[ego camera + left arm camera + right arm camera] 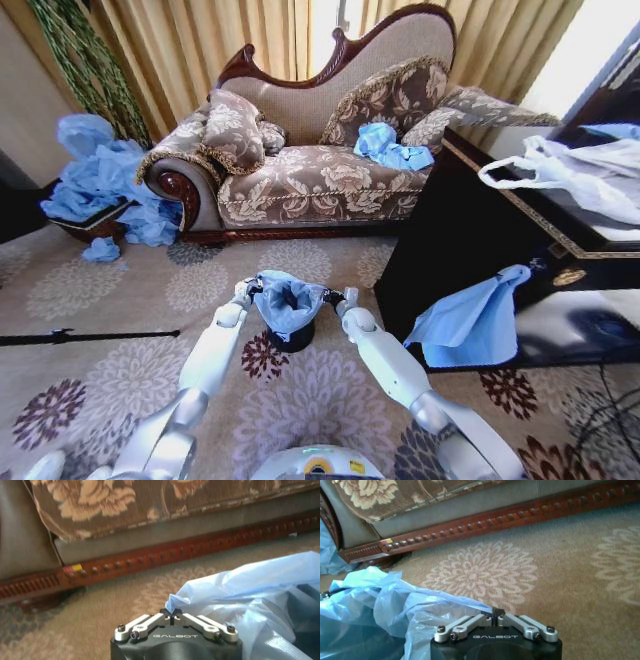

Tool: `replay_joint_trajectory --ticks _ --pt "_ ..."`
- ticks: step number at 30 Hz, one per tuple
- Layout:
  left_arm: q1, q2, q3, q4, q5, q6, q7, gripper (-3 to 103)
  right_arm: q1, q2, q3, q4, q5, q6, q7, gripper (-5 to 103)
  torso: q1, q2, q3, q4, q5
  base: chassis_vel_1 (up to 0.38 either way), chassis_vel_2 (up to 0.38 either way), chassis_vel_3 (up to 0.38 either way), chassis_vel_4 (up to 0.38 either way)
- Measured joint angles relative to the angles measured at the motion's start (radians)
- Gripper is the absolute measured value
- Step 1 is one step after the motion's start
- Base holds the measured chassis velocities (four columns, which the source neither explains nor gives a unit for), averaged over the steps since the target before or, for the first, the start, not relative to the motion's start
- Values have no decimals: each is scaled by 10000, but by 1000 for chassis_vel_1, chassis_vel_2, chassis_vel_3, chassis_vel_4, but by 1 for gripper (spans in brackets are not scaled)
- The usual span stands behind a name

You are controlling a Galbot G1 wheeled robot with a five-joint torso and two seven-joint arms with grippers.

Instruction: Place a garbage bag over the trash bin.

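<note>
Stretching the garbage bag (286, 300) over the trash bin (292, 338), left gripper (245, 290) at nine o'clock and right gripper (342, 296) at three clamp its mouth; next likely calls for lowering evenly.

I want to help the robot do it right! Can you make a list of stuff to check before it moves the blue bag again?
1. Left gripper shut on the garbage bag edge: ok.
2. Right gripper shut on the bag's other edge: ok.
3. Bag mouth held open between both grippers: ok.
4. Bag sits over the trash bin, with the black base showing under it: ok.
5. Bag edge pulled down all around the bin rim: cannot tell, the film hides the rim.
6. Carpet beside the bin free of other bags: ok.
</note>
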Motion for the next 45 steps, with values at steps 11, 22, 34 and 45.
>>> replay_joint_trajectory --ticks 11,22,34,45 --pt "330 -26 -62 100 -262 986 89 0 -123 -13 -13 -270 -142 -44 -122 0 -1 0 0 2 0 0 0 0 0" --pt "1352 126 -226 -420 -279 799 165 0 -536 -18 -194 -656 -1207 329 -623 0 -1 0 0 0 -2 0 0 0 0" --pt "1873 156 -379 -445 -191 433 172 0 -774 82 -173 -1078 -1674 918 -793 0 -1 0 0 1 -1 0 0 0 0" --pt "2410 353 -440 -1190 -1022 -624 924 16 -1458 -387 -298 532 -1716 674 -391 2 0 0 0 0 -1 0 0 0 0"
